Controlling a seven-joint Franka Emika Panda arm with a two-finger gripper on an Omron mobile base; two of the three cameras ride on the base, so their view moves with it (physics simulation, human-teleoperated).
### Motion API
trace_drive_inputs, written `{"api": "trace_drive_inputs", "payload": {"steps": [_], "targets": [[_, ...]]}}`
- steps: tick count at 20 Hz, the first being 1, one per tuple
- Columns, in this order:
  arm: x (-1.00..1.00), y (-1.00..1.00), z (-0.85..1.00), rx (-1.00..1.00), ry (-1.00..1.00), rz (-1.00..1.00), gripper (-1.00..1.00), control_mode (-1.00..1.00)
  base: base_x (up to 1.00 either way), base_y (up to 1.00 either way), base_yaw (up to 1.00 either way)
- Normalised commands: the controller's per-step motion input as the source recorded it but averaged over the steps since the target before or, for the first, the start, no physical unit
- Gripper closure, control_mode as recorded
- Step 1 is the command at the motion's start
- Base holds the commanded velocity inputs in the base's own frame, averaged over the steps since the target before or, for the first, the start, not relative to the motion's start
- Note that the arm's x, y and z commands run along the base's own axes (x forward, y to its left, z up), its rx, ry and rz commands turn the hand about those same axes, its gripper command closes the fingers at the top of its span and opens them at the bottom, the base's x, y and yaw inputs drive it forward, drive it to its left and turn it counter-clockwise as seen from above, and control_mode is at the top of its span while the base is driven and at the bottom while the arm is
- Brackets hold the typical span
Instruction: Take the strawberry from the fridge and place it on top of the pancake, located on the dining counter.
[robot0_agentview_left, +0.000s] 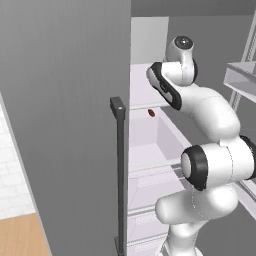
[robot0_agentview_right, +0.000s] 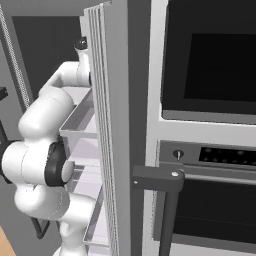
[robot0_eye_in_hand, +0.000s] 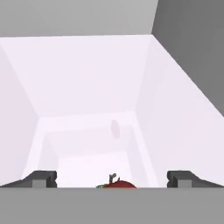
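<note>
Strawberry (robot0_eye_in_hand: 117, 184) seemingly between spread fingertips (robot0_eye_in_hand: 43, 178).

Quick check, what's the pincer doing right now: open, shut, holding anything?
Pincer: open wide, holding nothing; the strawberry sits low between its fingertips, inside the fridge.

A strawberry (robot0_eye_in_hand: 117, 184) lies on the white fridge shelf (robot0_eye_in_hand: 87, 127).

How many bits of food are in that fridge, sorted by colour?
Bright red: 1, the strawberry
Dark brown-red: 1, the oval lump
Total: 2
</note>
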Motion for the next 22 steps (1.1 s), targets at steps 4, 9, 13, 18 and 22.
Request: {"api": "trace_drive_inputs", "payload": {"steps": [4,9,13,18,22], "targets": [[0.15,0.0,-0.18,0.0,0.0,0.0,-1.0,-1.0,0.0,0.0,0.0],[-0.01,0.0,-0.11,0.0,0.03,0.0,-1.0,-1.0,0.0,0.0,0.0],[0.02,-0.08,-0.27,0.0,0.05,0.0,-1.0,-1.0,0.0,0.0,0.0],[0.14,-0.15,-0.24,0.0,0.03,0.0,-1.0,-1.0,0.0,0.0,0.0],[0.05,-0.06,-0.05,0.0,0.0,0.0,-1.0,-1.0,0.0,0.0,0.0]]}}
